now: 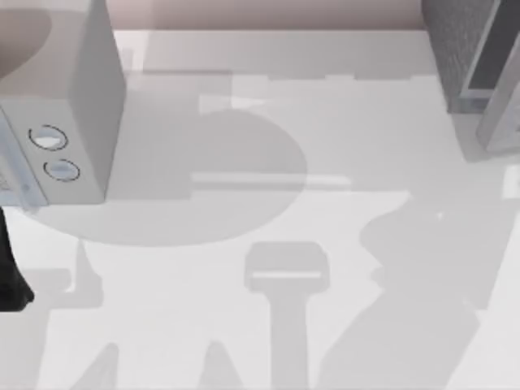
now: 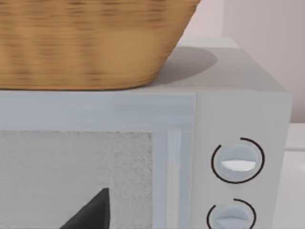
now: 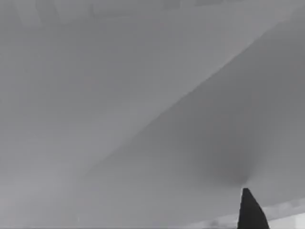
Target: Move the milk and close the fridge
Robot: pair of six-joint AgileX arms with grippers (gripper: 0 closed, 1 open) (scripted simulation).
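Hung left gripper (image 2: 90, 212) close before microwave (image 2: 143, 167) door, under basket (image 2: 86, 43) on its top. Held right gripper (image 3: 250, 212) near a plain grey surface. Could not tell either's grip state. Farther back, found fridge (image 1: 463, 49) at table's (image 1: 325, 122) far right corner.

black arm (image 1: 10, 268), dark pointed fingertip (image 3: 250, 212)

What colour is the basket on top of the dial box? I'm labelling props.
Golden-brown woven wicker basket, best seen in the left wrist view.
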